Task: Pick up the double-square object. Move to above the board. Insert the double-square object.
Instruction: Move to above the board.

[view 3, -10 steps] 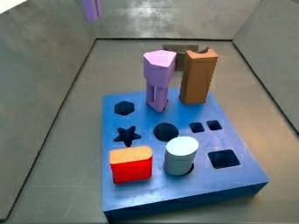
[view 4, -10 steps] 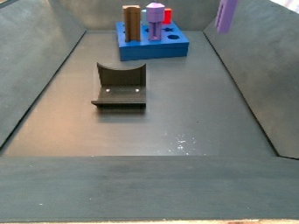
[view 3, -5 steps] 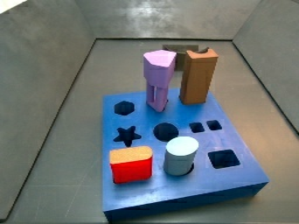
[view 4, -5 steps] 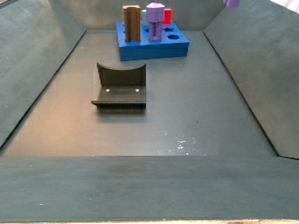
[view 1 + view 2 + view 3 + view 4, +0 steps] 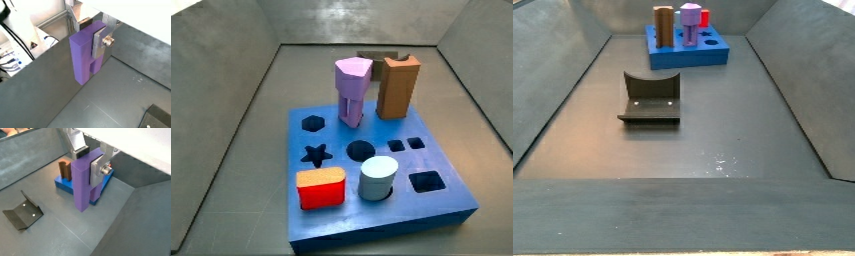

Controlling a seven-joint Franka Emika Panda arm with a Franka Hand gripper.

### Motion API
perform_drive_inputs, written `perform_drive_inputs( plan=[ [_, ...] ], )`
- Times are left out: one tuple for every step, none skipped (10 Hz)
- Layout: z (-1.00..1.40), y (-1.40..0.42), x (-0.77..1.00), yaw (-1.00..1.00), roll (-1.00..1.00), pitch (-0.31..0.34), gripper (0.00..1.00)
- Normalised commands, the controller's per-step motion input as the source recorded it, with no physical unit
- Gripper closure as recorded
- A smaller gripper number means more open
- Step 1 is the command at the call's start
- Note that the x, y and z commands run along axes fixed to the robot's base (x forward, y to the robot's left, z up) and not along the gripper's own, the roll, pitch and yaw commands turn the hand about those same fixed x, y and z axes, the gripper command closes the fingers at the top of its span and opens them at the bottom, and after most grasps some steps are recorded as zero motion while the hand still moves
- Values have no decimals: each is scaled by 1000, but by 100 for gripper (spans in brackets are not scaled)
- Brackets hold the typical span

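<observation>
Tool (image 5: pixel 99 41) out of both side views, clamped high on stiff, likely light, smooth purple bar (image 5: pixel 85 56), 1 grip near its top; board (image 5: pixel 100 188) below.

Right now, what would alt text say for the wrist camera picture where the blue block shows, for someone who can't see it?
The gripper holds a tall purple double-square object upright between its silver fingers, high over a grey floor. Behind the object sits the blue board with a brown post standing in it, and a dark L-shaped fixture stands apart on the floor.
</observation>
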Motion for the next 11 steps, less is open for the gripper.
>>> perform_drive_inputs(
  plan=[
    [1000, -118, -48, 38, -32, 69, 100],
    [1000, -115, -44, 38, -32, 69, 100],
    [1000, -107, -38, 40, -32, 71, 100],
    [1000, -102, -32, 40, -32, 68, 100],
    [945, -88, -24, 39, -31, 69, 100],
    [807, -70, -19, 40, -30, 69, 100],
    [726, -56, -7, 39, -30, 58, 100],
    [726, -48, -5, 40, -33, 56, 100],
    [727, -40, -5, 41, -36, 55, 100],
    [727, -37, -4, 43, -38, 55, 100],
    [727, -35, -4, 44, -38, 55, 100]
  ],
)
